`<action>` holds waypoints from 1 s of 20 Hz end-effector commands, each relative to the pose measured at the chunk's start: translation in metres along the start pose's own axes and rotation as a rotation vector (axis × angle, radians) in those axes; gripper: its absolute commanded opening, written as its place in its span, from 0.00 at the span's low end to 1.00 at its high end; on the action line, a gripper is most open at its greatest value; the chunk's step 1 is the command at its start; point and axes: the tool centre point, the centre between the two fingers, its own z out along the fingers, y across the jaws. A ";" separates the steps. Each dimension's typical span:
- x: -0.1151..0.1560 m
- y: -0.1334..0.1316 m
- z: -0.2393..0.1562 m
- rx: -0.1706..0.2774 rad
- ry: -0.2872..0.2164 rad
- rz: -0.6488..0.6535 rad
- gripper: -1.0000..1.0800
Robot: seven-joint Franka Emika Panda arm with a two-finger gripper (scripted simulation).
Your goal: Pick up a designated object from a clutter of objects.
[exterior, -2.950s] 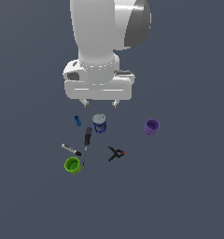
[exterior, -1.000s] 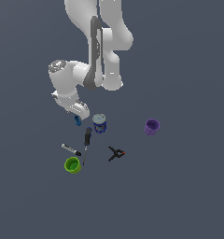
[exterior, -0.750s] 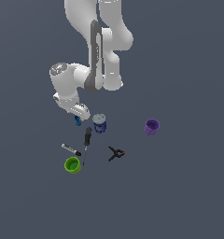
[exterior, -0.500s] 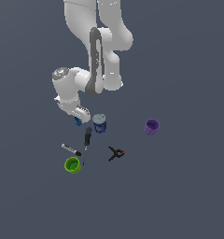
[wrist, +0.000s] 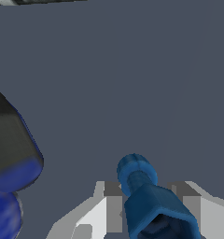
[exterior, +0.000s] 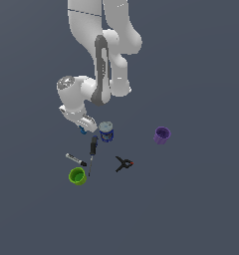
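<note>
**Pincer's on the little blue piece, but that can is way too close**

The pincer (wrist: 146, 205) is down low with its two pale fingers (wrist: 107, 205) on either side of the tiny bright-blue piece (wrist: 144, 191). From the wrist view the piece sits right between them, ribbed round end sticking out past the tips. Looks nearly closed on it, though I honestly can't tell if the pads are pressing yet or just flanking it.

What worries me: the piece is small and stubby, so a grip that's off-centre could squirt it out sideways or let it twist when lifted. In the exterior view the blue grey-topped can (exterior: 106, 132) sits just beside the pincer, on the exterior view's right, and the black screwdriver (exterior: 93, 149) lies near too. A sloppy lift or sideways swing could knock the can over.

Further out: marker (exterior: 76, 160), green cup (exterior: 77, 176), black clamp (exterior: 124, 164), and purple cup (exterior: 162, 135) well apart.

Tabletop (exterior: 201, 209) is flat plain dark grey, no visible edges, walls or room.
</note>
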 end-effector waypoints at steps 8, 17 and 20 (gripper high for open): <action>0.000 0.000 0.000 0.000 0.000 0.000 0.00; 0.007 -0.003 -0.013 0.000 0.001 0.000 0.00; 0.014 -0.006 -0.024 0.000 0.001 0.000 0.00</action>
